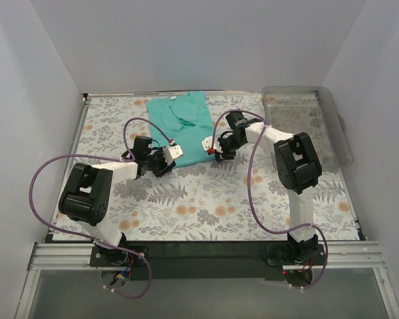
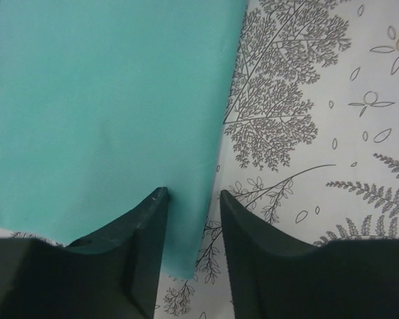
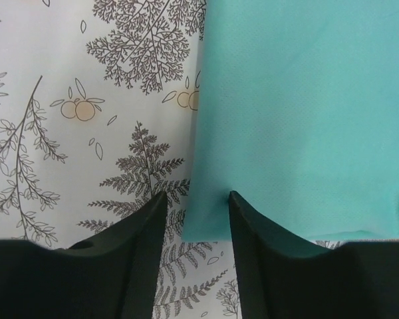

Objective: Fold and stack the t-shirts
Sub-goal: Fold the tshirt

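Note:
The teal-green t-shirt (image 1: 183, 123) lies flat at the back middle of the table, its hem toward me. My left gripper (image 1: 171, 155) is open at the shirt's near left corner. In the left wrist view (image 2: 193, 196) its jaws straddle that corner of the shirt (image 2: 106, 100), one finger over the cloth and one over the table. My right gripper (image 1: 213, 148) is open at the near right corner. In the right wrist view (image 3: 197, 196) its jaws straddle that corner of the shirt (image 3: 306, 100) the same way. Neither gripper is closed on the cloth.
A clear plastic bin (image 1: 338, 133) stands at the back right, close to the right arm. A floral tablecloth (image 1: 206, 199) covers the table. White walls enclose the left, back and right sides.

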You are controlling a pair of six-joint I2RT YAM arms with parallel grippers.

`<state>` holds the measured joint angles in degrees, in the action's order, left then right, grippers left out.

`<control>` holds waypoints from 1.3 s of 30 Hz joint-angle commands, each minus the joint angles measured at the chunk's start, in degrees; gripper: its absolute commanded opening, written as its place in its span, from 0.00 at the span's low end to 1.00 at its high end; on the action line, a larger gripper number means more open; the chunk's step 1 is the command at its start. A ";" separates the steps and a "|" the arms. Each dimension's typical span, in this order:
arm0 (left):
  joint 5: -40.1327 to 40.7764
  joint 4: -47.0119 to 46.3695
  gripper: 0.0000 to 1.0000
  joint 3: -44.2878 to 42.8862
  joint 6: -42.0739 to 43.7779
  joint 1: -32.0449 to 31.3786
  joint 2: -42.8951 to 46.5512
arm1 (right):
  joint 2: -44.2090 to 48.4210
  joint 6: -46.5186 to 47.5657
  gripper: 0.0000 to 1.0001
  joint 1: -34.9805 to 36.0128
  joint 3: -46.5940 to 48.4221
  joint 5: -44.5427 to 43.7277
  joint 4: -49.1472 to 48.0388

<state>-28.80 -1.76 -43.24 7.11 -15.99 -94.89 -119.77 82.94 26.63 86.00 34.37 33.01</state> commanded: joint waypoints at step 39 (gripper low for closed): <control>7.97 10.90 0.81 19.42 -11.86 -26.73 38.28 | 42.86 0.11 0.65 1.05 -43.45 -0.09 1.53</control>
<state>-23.14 8.62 -24.99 -5.15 -42.57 -60.55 -78.85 80.53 27.73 42.54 31.88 34.65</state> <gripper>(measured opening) 0.807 0.634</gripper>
